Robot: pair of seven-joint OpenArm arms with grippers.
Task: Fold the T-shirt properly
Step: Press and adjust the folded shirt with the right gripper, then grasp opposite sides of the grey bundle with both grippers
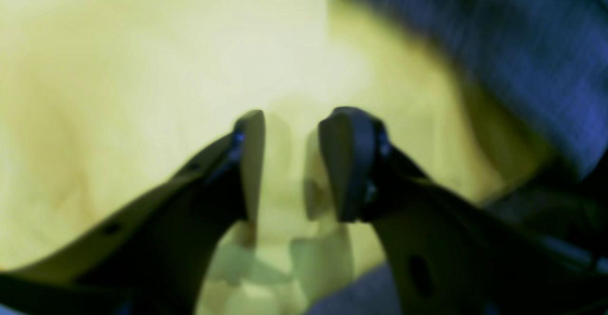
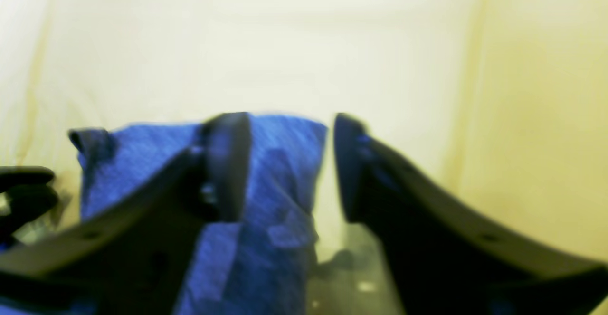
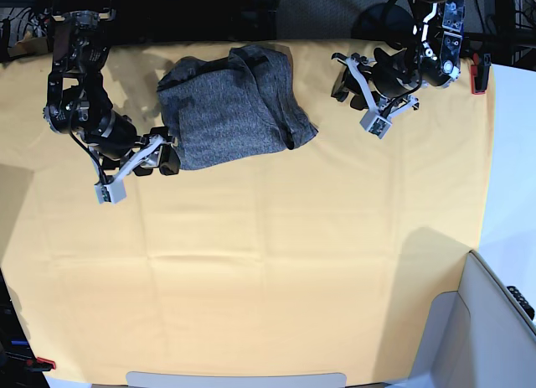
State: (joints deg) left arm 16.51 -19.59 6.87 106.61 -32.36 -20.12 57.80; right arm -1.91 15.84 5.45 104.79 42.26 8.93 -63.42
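The T-shirt (image 3: 234,103) lies as a folded dark grey bundle at the back middle of the yellow-orange cloth (image 3: 268,262). My right gripper (image 3: 164,155) stands open at the bundle's near-left corner. In the right wrist view the right gripper (image 2: 289,163) has a shirt corner (image 2: 275,163) lying below its spread fingers, apart from both. My left gripper (image 3: 345,85) hovers to the right of the bundle, apart from it. In the left wrist view the left gripper (image 1: 292,163) is open over bare cloth, with the shirt (image 1: 498,44) off to the upper right.
A pale bin (image 3: 494,321) stands at the near right corner. A red clamp (image 3: 477,74) grips the cloth's far right edge and another clamp (image 3: 42,364) sits at the near left. Cables and dark gear line the back edge.
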